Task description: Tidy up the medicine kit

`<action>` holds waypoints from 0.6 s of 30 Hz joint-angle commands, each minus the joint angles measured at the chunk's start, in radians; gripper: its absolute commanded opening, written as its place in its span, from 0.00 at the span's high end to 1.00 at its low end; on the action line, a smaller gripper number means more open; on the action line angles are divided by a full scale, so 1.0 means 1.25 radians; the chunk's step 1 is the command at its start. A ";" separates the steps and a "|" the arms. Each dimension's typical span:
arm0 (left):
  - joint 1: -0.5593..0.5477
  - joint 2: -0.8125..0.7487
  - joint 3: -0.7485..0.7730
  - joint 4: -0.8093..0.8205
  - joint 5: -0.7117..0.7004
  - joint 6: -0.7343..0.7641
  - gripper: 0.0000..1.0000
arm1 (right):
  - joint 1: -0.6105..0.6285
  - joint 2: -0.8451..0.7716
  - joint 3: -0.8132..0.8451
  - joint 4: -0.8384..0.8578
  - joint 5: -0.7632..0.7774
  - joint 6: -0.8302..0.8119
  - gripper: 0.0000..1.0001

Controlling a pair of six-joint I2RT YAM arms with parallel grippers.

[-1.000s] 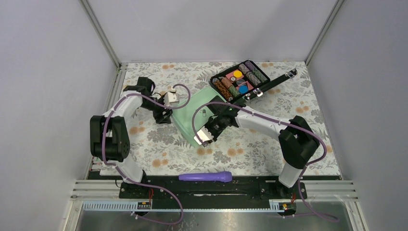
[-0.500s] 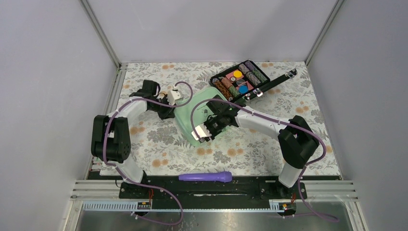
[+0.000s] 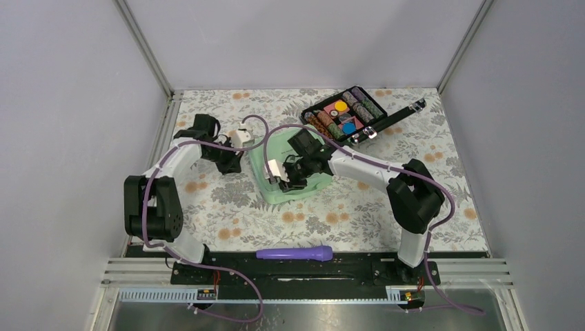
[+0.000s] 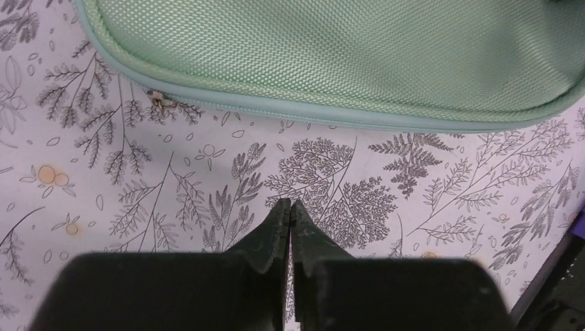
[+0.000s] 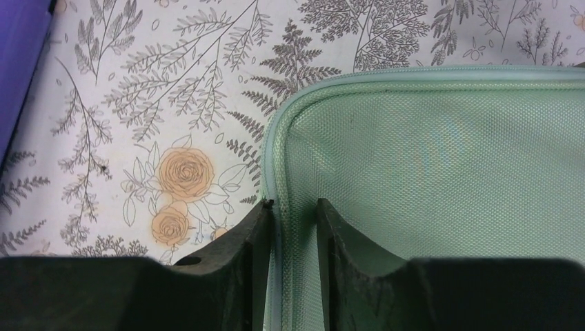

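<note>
Left gripper [image 4: 290, 204] pressed together, empty, over floral-print tablecloth [image 4: 138, 200], just short of the pale mint-green zippered fabric medicine kit [image 4: 345, 55]. My right gripper [image 5: 293, 203] straddles its corner rim, fingers narrowly apart; can't tell if pinching. Kit lies mid-cloth, black case of colourful rolls [image 3: 343, 114] just behind.

open cloth [image 3: 345, 214] nearside of medicine kit [image 3: 298, 194], black case [image 3: 343, 114] crowding its far corner, purple handle [image 3: 295, 254] at near edge

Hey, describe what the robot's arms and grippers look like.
The left arm and right arm have white links between chunky black joints, with a purple cable looping along each. A white camera module sits at each wrist. The left gripper and right gripper have matte black, tapering fingers, lightly scuffed.
</note>
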 commanded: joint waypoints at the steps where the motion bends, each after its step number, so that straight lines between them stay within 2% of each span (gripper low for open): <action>1: 0.007 -0.052 -0.008 0.030 -0.018 -0.160 0.90 | 0.002 0.026 0.015 0.009 -0.034 0.153 0.65; 2: 0.015 -0.056 -0.020 0.078 -0.017 -0.230 0.77 | 0.003 0.022 0.011 0.008 -0.040 0.151 0.65; 3: 0.023 -0.062 -0.032 0.123 0.012 -0.283 0.69 | 0.002 0.015 0.003 0.001 -0.046 0.138 0.66; 6: 0.052 -0.097 -0.082 0.279 0.137 -0.356 0.55 | 0.002 -0.010 -0.019 -0.041 -0.046 0.073 0.65; 9: 0.053 -0.129 -0.126 0.335 0.231 -0.259 0.49 | -0.001 -0.023 -0.032 -0.112 -0.031 -0.015 0.67; 11: 0.053 -0.134 -0.146 0.352 0.232 -0.217 0.45 | -0.005 -0.034 -0.043 -0.156 -0.024 -0.063 0.67; 14: 0.053 -0.140 -0.175 0.389 0.210 -0.243 0.43 | -0.007 -0.048 -0.063 -0.177 -0.011 -0.093 0.67; 18: 0.049 -0.213 -0.311 0.664 0.069 -0.355 0.43 | -0.006 -0.054 -0.066 -0.177 -0.008 -0.074 0.67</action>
